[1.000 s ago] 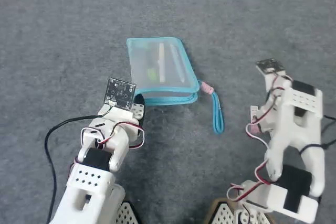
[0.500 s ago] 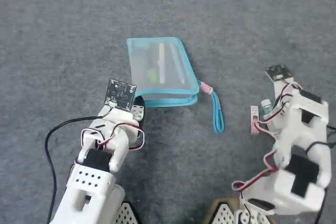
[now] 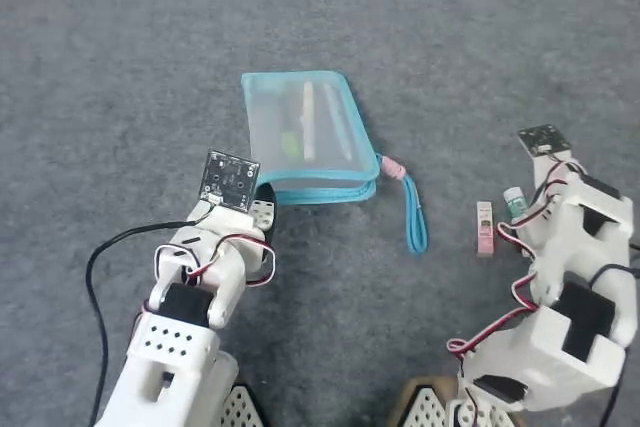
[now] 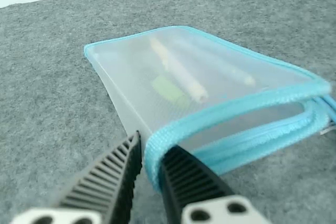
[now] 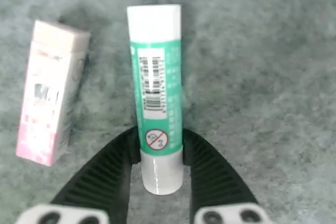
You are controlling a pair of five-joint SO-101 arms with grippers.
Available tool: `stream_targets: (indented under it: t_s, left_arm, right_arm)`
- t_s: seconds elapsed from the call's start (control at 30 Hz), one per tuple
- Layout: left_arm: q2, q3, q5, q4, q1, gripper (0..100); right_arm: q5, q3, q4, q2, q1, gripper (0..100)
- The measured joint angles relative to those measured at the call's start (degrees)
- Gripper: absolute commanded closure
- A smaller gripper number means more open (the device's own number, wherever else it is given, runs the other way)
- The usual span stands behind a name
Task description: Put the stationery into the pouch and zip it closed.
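Observation:
The translucent pouch [image 3: 305,137] with teal trim lies flat mid-table, with pens and a small green item inside. My left gripper [image 3: 262,197] pinches the pouch's near teal edge; in the left wrist view the rim of the pouch [image 4: 199,87] sits between the fingers of the left gripper [image 4: 149,148]. A green and white glue stick [image 3: 513,197] lies at the right, and my right gripper [image 5: 160,135] is shut on the lower end of the glue stick [image 5: 155,77]. A pink eraser box [image 3: 485,227] lies just beside it, and the eraser box [image 5: 50,90] is free of the fingers.
The pouch's teal wrist strap [image 3: 413,217] trails toward the near edge, between the pouch and the eraser box. Grey carpet [image 3: 120,97] covers the table, with open room at the left and back.
The right arm has come down to the table and closed its gripper on the glue stick. The left arm and the pouch have stayed put.

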State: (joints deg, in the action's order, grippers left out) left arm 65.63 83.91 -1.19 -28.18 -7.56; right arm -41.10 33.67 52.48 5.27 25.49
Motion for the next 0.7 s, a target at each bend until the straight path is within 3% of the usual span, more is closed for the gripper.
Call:
stream_targets:
  t_s: [0.2,0.4,0.7]
  left_arm:
    - [0.0,0.0,0.0,0.0,0.0,99]
    - [0.0,0.0,0.0,0.0,-0.2,99]
    - [0.0,0.0,0.0,0.0,-0.2,99]
  right_arm:
    - [0.5,0.7,1.3,-1.7,0.0,99.3]
    - [0.8,-1.6,14.4,-10.9,-1.2,99.3]
    - [6.3,-5.8,35.1,-31.7,-17.0,99.3]
